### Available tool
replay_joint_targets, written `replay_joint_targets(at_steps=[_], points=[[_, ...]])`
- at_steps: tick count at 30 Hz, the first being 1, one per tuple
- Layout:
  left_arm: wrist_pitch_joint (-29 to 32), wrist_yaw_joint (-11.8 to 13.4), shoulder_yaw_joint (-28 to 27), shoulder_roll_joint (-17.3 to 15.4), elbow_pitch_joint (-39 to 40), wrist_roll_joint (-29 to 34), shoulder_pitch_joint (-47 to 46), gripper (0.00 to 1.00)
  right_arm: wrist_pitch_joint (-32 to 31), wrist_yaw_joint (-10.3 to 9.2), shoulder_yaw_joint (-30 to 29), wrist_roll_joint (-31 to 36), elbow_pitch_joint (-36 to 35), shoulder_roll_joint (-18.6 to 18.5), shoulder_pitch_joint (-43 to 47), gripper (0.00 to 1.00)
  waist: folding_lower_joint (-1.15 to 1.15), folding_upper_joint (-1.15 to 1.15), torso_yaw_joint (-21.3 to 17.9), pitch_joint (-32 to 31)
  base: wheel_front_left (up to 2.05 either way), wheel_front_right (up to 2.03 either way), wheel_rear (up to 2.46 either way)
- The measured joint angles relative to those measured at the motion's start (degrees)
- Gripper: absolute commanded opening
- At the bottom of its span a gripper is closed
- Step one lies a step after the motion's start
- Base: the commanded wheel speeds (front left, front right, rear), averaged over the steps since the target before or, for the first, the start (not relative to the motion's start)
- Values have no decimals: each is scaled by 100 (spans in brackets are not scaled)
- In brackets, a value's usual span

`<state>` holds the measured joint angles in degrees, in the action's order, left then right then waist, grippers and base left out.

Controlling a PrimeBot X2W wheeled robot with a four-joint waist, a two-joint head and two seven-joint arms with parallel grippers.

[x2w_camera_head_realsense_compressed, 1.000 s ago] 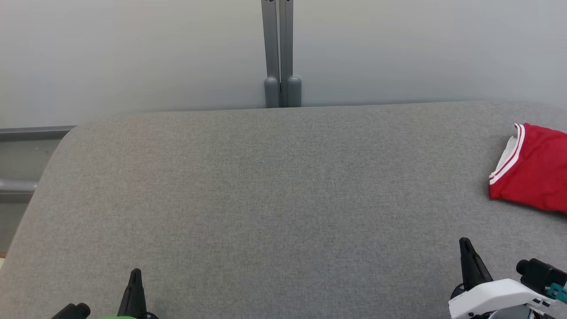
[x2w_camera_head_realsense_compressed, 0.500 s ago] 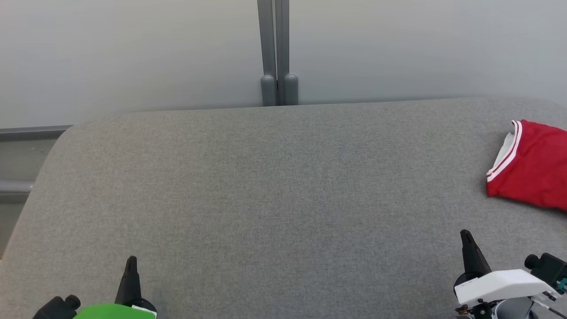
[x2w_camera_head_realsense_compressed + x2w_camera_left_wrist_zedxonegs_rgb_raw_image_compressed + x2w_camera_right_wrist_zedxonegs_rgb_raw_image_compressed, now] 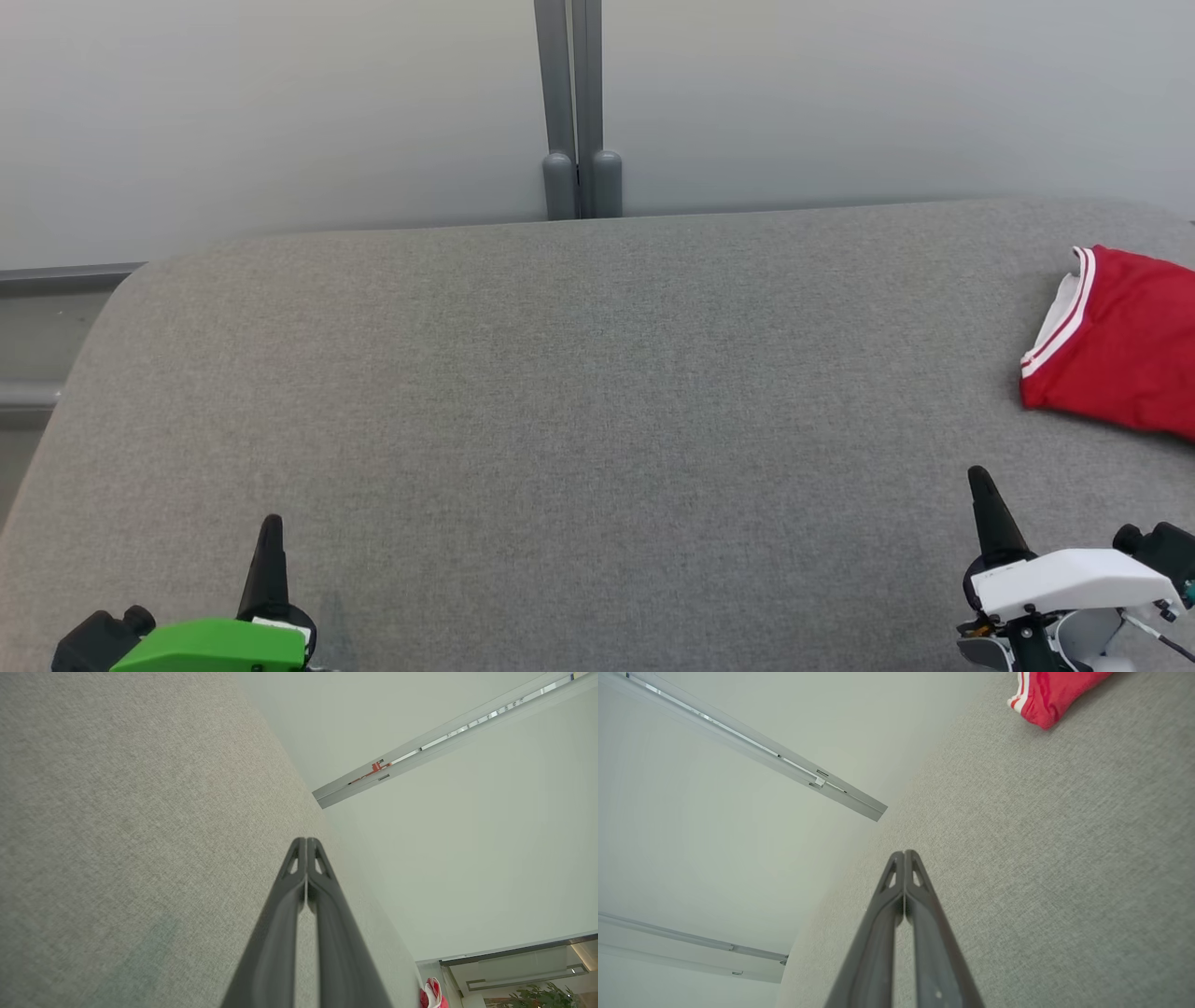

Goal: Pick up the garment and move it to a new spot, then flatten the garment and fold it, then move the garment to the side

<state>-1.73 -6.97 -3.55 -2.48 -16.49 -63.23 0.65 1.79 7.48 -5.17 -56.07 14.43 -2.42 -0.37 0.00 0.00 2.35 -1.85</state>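
The garment (image 3: 1120, 350) is red with white-striped trim, folded into a compact bundle at the far right of the grey padded table (image 3: 579, 401); its right part runs off the head view. It also shows in the right wrist view as the garment (image 3: 1052, 693) at the top right, and as a small garment (image 3: 432, 994) far off in the left wrist view. My left gripper (image 3: 271, 523) is shut and empty at the lower left. My right gripper (image 3: 977, 476) is shut and empty at the lower right, below and left of the garment, apart from it.
A pale wall with a grey vertical post (image 3: 574, 103) stands behind the table's far edge. A grey rail (image 3: 65, 278) runs past the table's left end. Wide bare table surface lies between both grippers and the far edge.
Both grippers have risen further into the head view, showing more of their housings, while the scene has shifted slightly up and left. The garment lies as before.
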Motion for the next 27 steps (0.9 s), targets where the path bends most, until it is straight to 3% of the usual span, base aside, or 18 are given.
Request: replay_joint_targets(at_steps=[27], points=[[378,-9,-137,-4,116,-1338,-284,0,-383,-1,-64,-1682,-9,-12,-243,0,0,0,-94,81,0,0,0]])
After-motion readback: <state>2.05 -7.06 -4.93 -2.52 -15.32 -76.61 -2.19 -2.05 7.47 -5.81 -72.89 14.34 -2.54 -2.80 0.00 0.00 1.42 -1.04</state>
